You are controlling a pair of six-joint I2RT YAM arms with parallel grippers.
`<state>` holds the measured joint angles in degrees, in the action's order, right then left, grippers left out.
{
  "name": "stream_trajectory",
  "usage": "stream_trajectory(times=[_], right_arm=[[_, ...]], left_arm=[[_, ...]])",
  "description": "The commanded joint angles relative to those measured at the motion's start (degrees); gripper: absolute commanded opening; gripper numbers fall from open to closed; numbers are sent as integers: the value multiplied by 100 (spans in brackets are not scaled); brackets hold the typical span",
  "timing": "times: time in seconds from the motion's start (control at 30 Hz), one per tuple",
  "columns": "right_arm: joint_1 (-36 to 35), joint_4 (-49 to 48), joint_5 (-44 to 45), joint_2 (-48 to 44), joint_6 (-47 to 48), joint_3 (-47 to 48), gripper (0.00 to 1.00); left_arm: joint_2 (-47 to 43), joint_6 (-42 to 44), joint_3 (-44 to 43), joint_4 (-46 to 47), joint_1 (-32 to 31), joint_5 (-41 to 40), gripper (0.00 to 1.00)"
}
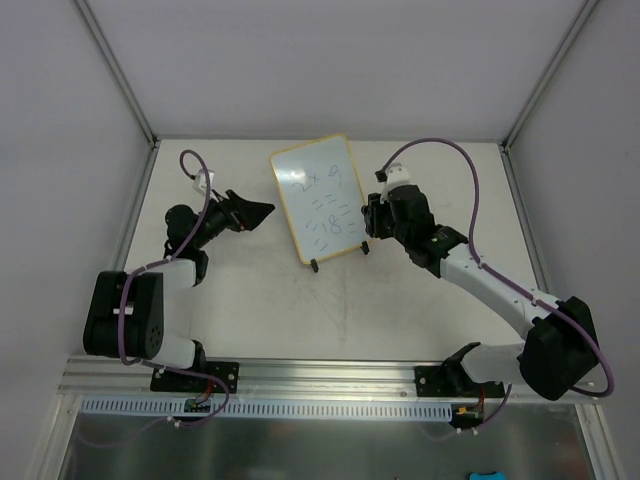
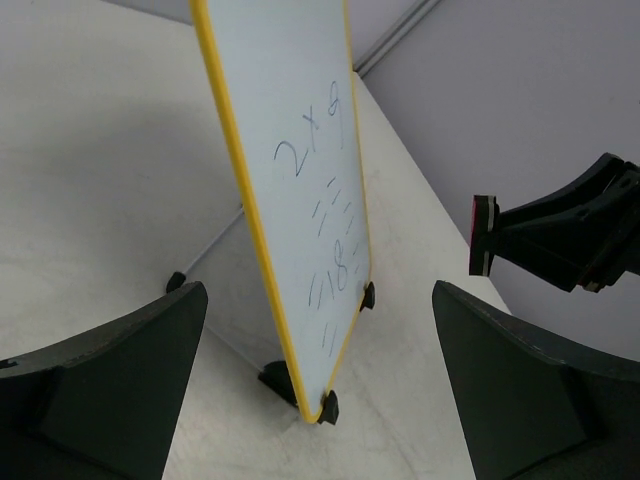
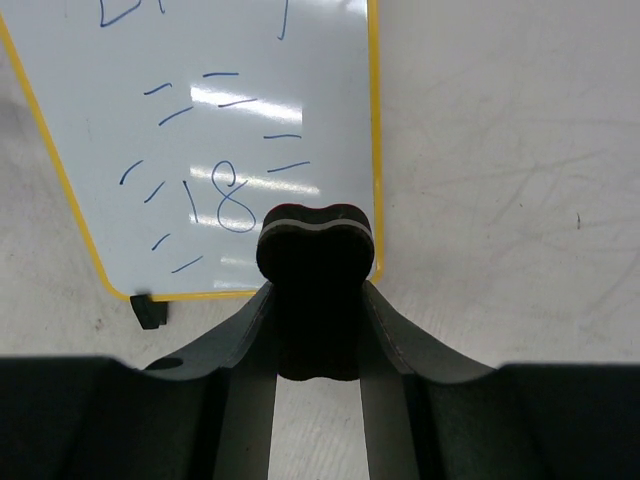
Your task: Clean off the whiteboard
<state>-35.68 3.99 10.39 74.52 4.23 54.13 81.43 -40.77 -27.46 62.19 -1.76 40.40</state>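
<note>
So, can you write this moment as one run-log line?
right claw: shut on eraser, apart from whiteboard | left claw: open, empty | writing: not erased

Whiteboard (image 1: 318,195): one, centre of the table.
Black feet (image 1: 315,265): two, on its near edge.
Eraser (image 3: 315,245): one.
Arms: two, left arm (image 1: 130,310) and right arm (image 1: 490,285).
Grippers: two, left gripper (image 1: 262,214) and right gripper (image 1: 371,216).
Purple cables (image 1: 470,170): two.

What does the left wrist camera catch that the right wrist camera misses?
Only the left wrist view: the left fingers spread wide, and the 2 x 9 line in full. Only the right wrist view: the right fingers clamping the eraser, seen from behind. Both: the whiteboard, its yellow frame, the blue 18 and the eraser.
</note>
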Motion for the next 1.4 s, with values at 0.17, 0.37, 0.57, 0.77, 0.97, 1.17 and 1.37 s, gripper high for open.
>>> stream_trajectory(times=[0.17, 0.37, 0.57, 0.77, 0.97, 1.17, 1.37], right_arm=[[-18, -873, -64, 132, 395, 63, 0], [-26, -1347, -222, 168, 377, -95, 0], [-18, -1541, -213, 133, 438, -192, 0], [-18, -1717, -275, 80, 456, -324, 0], [-18, -1744, -248, 124, 456, -350, 0], [-26, -1814, -266, 334, 430, -368, 0], [-26, -1902, -301, 484, 351, -368, 0]], left_arm=[[935, -124, -1243, 1041, 44, 802, 97], [1270, 296, -1955, 243, 62, 584, 99], [1577, 422, -2272, -68, 106, 495, 99], [2087, 106, -2509, 310, 123, 653, 99], [2465, -298, -2580, 907, 114, 908, 95], [2807, -816, -2685, 1680, 106, 1346, 79], [3054, -1038, -2984, 1840, 36, 1690, 73]])
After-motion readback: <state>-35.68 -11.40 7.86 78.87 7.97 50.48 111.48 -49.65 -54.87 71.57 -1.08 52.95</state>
